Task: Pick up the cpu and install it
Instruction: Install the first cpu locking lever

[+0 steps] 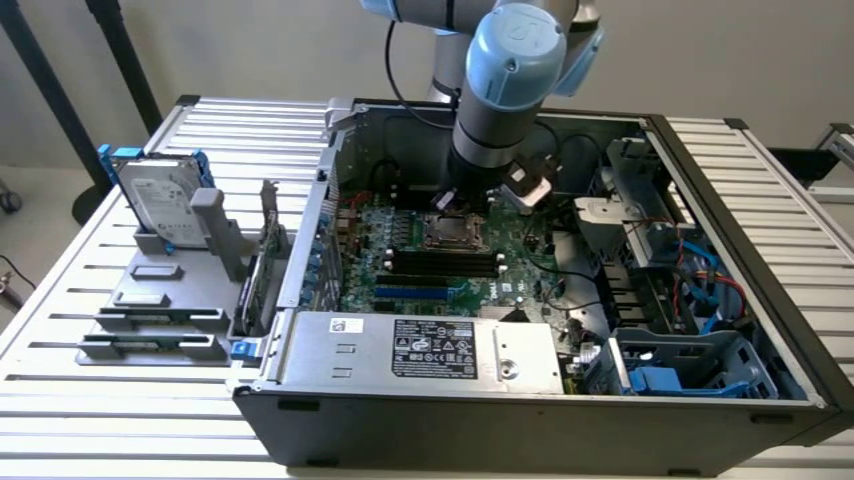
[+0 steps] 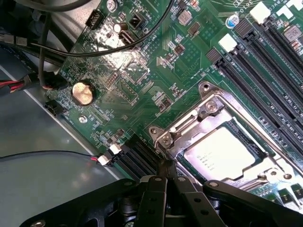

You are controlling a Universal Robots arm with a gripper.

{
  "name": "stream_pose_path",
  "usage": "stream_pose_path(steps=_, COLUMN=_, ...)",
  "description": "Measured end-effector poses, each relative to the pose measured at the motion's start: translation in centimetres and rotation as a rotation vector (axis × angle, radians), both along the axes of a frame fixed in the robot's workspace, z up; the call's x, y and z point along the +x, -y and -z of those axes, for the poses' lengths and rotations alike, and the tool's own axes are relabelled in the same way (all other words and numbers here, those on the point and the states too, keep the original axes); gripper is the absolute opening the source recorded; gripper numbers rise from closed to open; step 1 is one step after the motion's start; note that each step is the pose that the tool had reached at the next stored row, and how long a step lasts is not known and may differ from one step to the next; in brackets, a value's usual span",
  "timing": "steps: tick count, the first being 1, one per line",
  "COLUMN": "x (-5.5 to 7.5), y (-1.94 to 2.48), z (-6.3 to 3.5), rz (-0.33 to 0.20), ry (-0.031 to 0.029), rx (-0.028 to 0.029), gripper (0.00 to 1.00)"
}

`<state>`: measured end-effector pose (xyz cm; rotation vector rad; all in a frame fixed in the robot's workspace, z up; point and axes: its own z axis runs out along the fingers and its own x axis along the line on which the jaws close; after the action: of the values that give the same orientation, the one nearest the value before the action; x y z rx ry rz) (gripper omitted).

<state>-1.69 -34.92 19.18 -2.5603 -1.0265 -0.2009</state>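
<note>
Above the green motherboard (image 1: 400, 255) inside the open computer case (image 1: 534, 415), my arm (image 1: 505, 90) reaches down at a tilt. My pincer (image 2: 165, 172) has its black fingers (image 2: 154, 189) pressed together, with nothing between them; the tips hang just over the board at one corner of the socket's metal frame (image 2: 208, 111).

The cpu (image 2: 220, 153) lies flat inside that socket, its dull silver top facing up, framed on all sides by the bright steel bracket. In the exterior view the socket (image 1: 447, 232) sits right beneath my wrist, just above the row of black memory slots (image 1: 441, 262). In the wrist view, more long black slots (image 2: 265, 61) run close beside the socket, and a round coin battery (image 2: 83, 91) sits on the board well apart from the chip, near a few black cables (image 2: 57, 52).

Outside the case, on the slatted table (image 1: 80, 300) at the exterior view's left, a silver hard drive (image 1: 158, 205) in a blue frame stands upright in a grey holder (image 1: 154, 320). Along the case's near edge lies the silver power supply (image 1: 420, 350) with its label up.
</note>
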Motion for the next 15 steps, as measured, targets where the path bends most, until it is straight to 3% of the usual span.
stream_pose_path(steps=6, x=0.07, y=0.10, z=0.23, rz=0.000, ry=-0.0005, rx=0.0083, gripper=0.11)
stream_pose_path(steps=11, x=0.11, y=0.12, z=0.44, rz=0.000, ry=-0.0006, rx=0.0202, gripper=0.11)
stream_pose_path(steps=15, x=0.12, y=0.19, z=0.04, rz=0.000, ry=-0.0064, rx=0.0273, gripper=0.11)
